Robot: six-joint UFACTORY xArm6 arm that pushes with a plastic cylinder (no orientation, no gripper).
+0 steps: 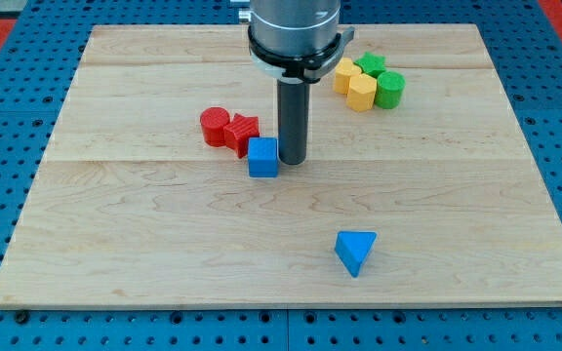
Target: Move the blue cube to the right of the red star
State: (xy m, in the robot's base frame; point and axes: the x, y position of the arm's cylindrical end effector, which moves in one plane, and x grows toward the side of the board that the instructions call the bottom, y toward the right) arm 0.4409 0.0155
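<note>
The blue cube (262, 157) sits near the board's middle, just below and to the right of the red star (243, 132), touching or almost touching it. My tip (292, 160) stands right against the cube's right side. A red cylinder (216, 127) lies touching the star's left side.
A blue triangular block (356, 252) lies toward the view's bottom right. A cluster of two yellow blocks (355, 85) and two green blocks (382, 82) sits at the view's top right. The wooden board (115, 224) rests on a blue pegboard surface.
</note>
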